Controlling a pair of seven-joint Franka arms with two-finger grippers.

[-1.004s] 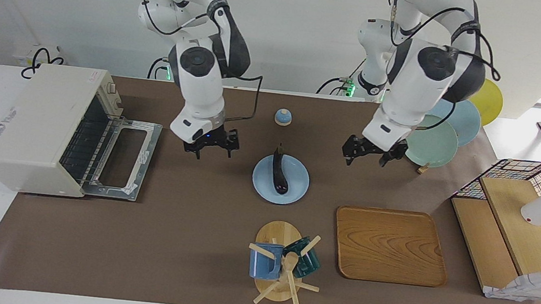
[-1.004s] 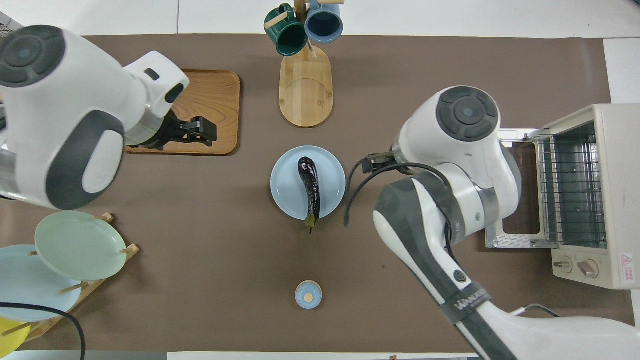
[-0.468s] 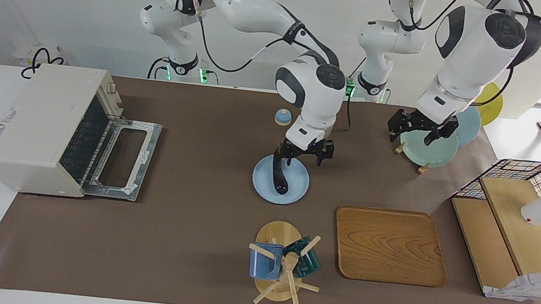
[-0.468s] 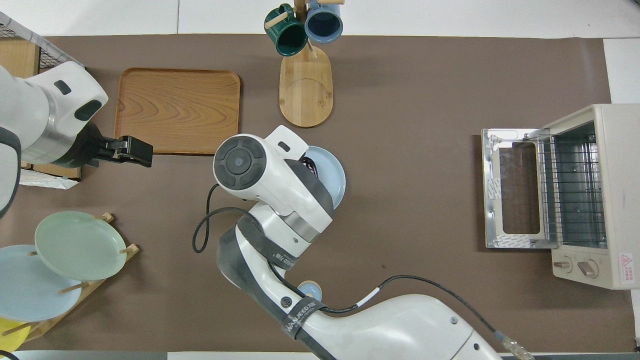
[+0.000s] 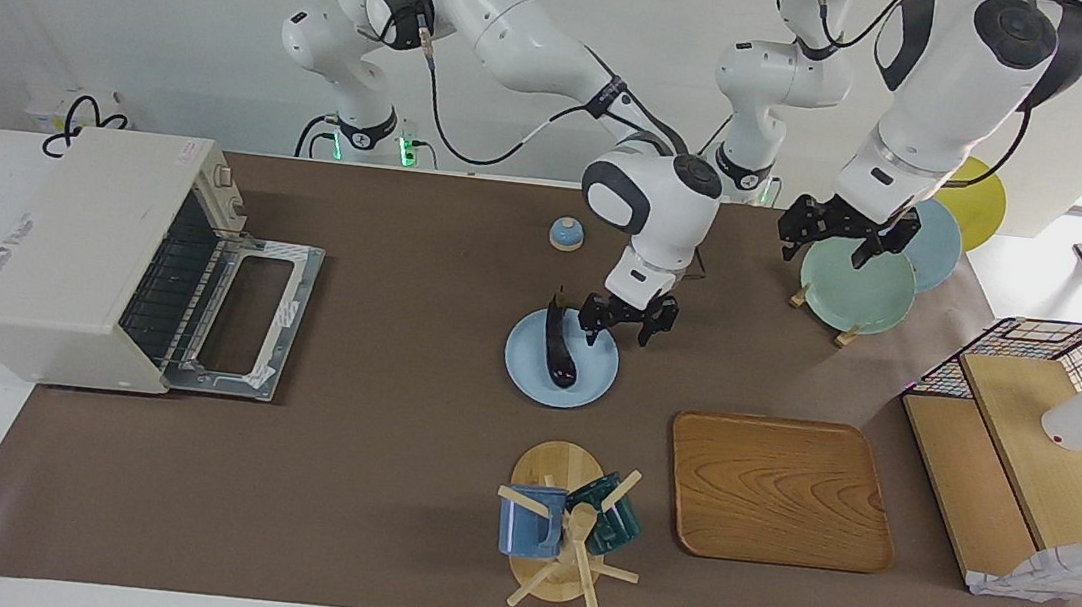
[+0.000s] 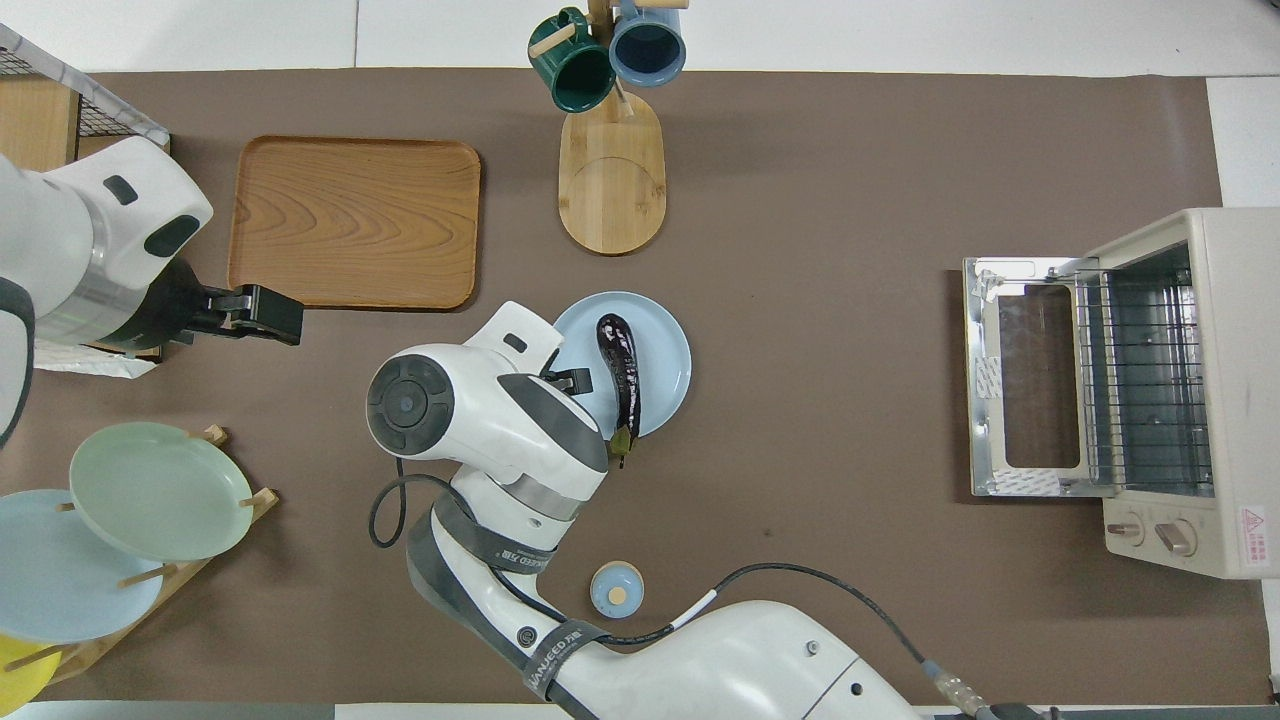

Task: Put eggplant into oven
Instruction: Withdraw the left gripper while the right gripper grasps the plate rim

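The dark purple eggplant (image 5: 557,345) lies on a light blue plate (image 5: 596,372) in the middle of the table, its stem end toward the robots. My right gripper (image 5: 622,320) hangs open just over the plate's edge toward the left arm's end, beside the eggplant, with nothing between its fingers. In the overhead view the right wrist covers part of the plate (image 6: 665,350) while the eggplant (image 6: 622,375) shows in full. The cream oven (image 5: 75,244) stands at the right arm's end with its door (image 5: 248,318) folded down flat. My left gripper (image 5: 840,236) waits open, raised between the plate rack and the wooden tray.
A mug tree (image 5: 563,527) with a blue and a green mug and a wooden tray (image 5: 783,490) sit farther from the robots than the plate. A plate rack (image 5: 859,287), a small blue dome (image 5: 566,234) and a wire basket (image 5: 1040,436) are also here.
My right arm swung from in front of the oven to the plate, then shifted aside, uncovering the eggplant. My left arm drew back and up toward the plate rack. The eggplant has not moved.
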